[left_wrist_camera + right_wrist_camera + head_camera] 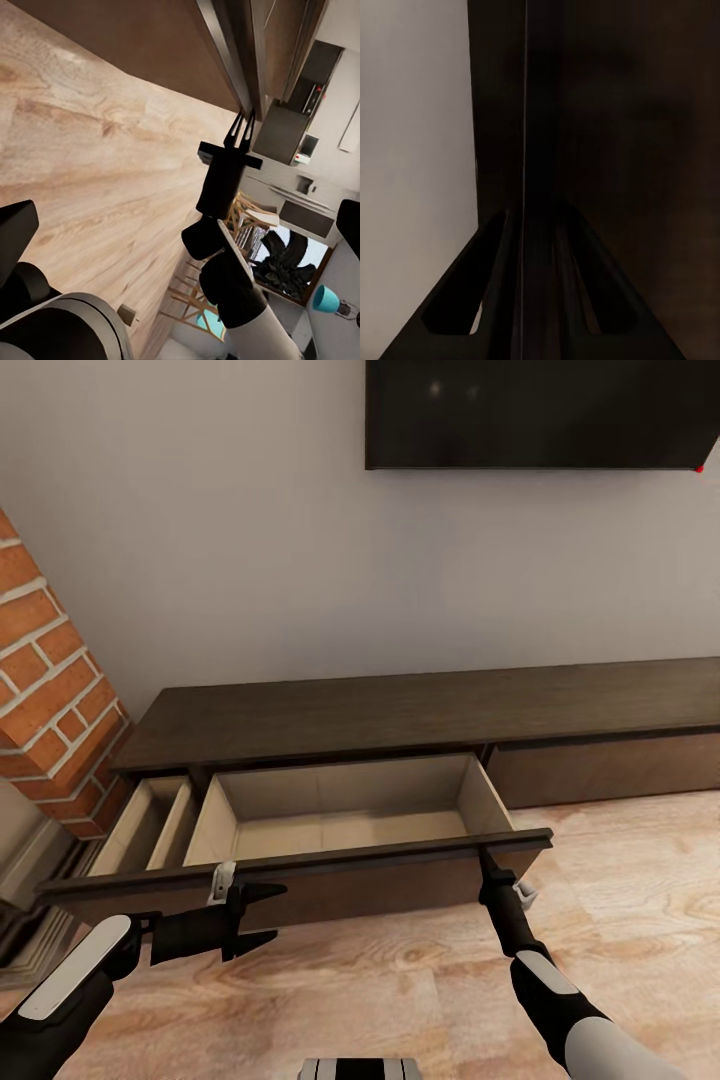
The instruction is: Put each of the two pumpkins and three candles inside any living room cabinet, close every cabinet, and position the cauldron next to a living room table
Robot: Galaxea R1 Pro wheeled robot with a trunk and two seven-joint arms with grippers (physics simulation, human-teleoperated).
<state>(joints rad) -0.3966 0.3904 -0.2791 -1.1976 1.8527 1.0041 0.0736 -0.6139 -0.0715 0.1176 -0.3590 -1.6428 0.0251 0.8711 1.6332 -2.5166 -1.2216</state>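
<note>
Gripping: the right gripper is seen set against the top edge of the drawer front near its right end; in the right wrist view its fingers straddle the thin panel edge, judged clamped on it so the drawer can be pulled or pushed.
Left gripper: held just before the drawer front at its left half, jaws apart, nothing held, judged kept in reserve.
Drawer interior: pale beige, pulled out toward the robot, no candle or pumpkin inside.
Cabinet: long, dark brown, against the far wall below the television; right fronts are shut.
Brick chimney: at far left.
Floor: light planks, near side.
</note>
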